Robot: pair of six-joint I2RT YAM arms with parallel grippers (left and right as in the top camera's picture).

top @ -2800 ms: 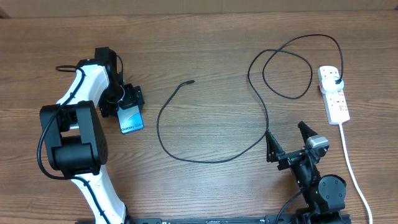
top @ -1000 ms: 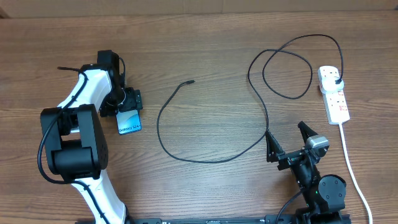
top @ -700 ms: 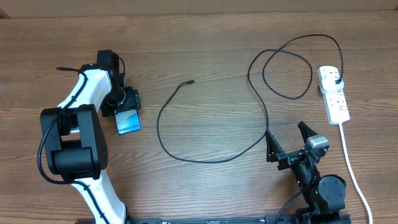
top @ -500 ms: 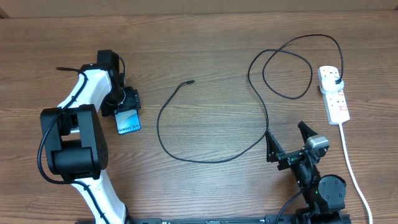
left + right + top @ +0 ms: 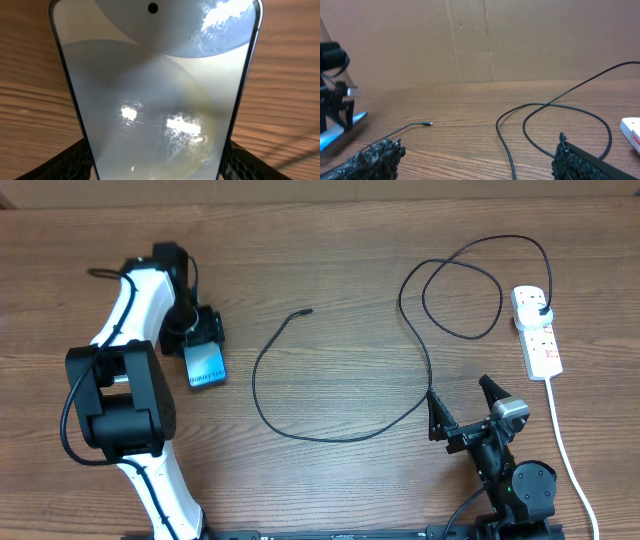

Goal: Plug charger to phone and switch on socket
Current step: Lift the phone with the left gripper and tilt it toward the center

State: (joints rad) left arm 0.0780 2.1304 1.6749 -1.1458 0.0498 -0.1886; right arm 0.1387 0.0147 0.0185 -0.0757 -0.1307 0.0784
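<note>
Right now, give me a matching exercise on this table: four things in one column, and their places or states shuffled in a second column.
Things:
1. slim phone with the blue screen
2. small connector tip of the thin black charger cable
3. white plug
4. right gripper

States:
A. seated in the white power strip
B. open, holding nothing
C. clamped in the left gripper
D. lying free on the brown wooden table

Pairs: 1-C, 2-D, 3-A, 4-B.
</note>
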